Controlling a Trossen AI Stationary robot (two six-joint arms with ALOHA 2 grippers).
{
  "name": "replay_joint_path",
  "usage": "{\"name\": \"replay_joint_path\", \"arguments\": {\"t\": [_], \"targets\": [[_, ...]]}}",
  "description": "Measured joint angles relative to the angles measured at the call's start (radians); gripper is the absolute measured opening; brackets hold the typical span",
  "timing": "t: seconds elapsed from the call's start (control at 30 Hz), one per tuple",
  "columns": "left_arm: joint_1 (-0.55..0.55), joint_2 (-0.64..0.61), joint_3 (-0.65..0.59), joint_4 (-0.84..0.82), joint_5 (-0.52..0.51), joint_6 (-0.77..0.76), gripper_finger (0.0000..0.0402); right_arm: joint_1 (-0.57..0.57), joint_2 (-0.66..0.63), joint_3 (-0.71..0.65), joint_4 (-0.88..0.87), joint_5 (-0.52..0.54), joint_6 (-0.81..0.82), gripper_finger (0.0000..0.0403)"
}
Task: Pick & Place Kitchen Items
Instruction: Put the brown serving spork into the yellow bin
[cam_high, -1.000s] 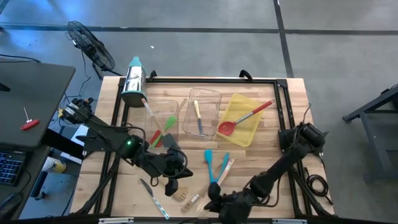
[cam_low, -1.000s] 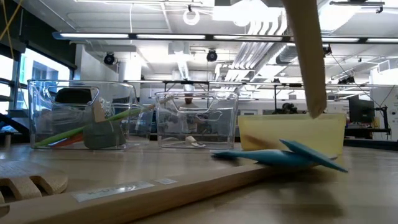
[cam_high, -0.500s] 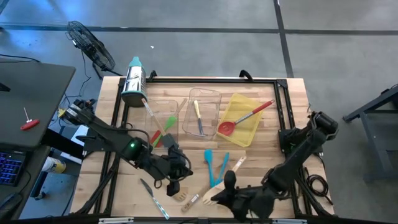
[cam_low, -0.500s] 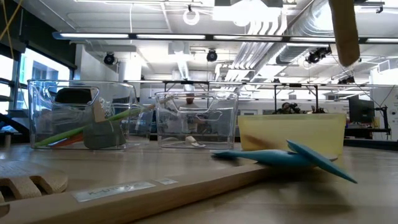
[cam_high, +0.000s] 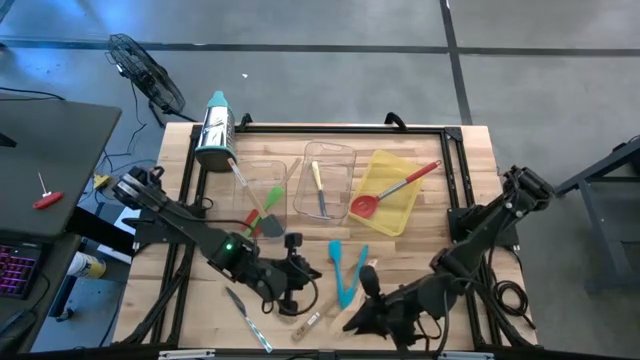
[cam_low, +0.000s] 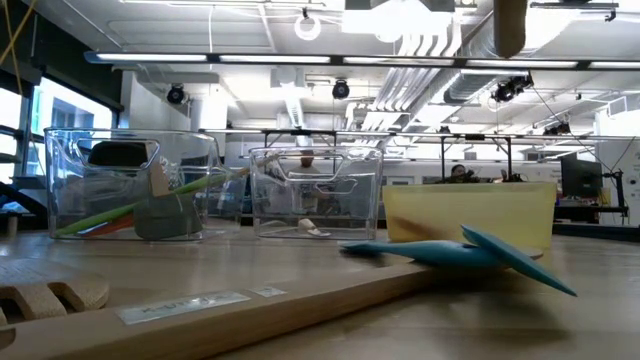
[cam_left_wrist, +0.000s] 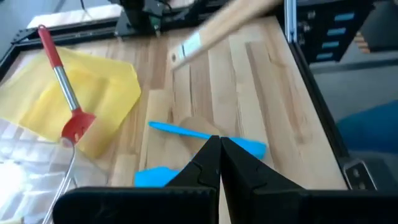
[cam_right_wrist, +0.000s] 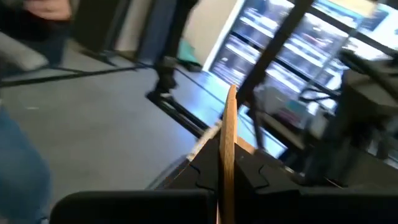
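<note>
table (cam_high: 420, 175): wooden, framed in black
yellow bin (cam_high: 395, 205): holds a red spoon (cam_high: 385, 190)
clear bins (cam_high: 330, 160): hold spatulas and a knife
right gripper (cam_right_wrist: 224, 163): near front edge, clamped on a wooden utensil (cam_right_wrist: 227, 140)
left gripper (cam_left_wrist: 219, 144): pressed closed, empty, beside two teal spatulas (cam_high: 345, 270)

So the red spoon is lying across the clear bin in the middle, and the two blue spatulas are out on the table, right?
Not quite. The red spoon lies across the yellow bin, not the clear bin in the middle; the high view shows this. The two blue spatulas are indeed out on the table.
</note>
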Motion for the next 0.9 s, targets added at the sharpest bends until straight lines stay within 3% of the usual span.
{"name": "replay_joint_path", "arguments": {"t": [0.23,0.7,0.8,0.9], "targets": [[0.0,0.053,0.0,0.103,0.024,0.011,0.0003,-0.024,0.0,0.0,0.003,-0.048,-0.01,0.0005],[0.022,0.056,0.0,0.239,0.019,0.216,0.0003,-0.038,0.0,0.0,0.079,-0.06,-0.097,0.0005],[0.022,0.056,0.0,0.225,0.019,0.234,0.0003,-0.038,-0.016,0.0,0.05,-0.014,-0.138,0.0005],[0.019,0.056,0.0,0.197,0.019,0.212,0.0003,-0.041,-0.066,0.0,0.013,0.106,-0.205,0.0005]]}}
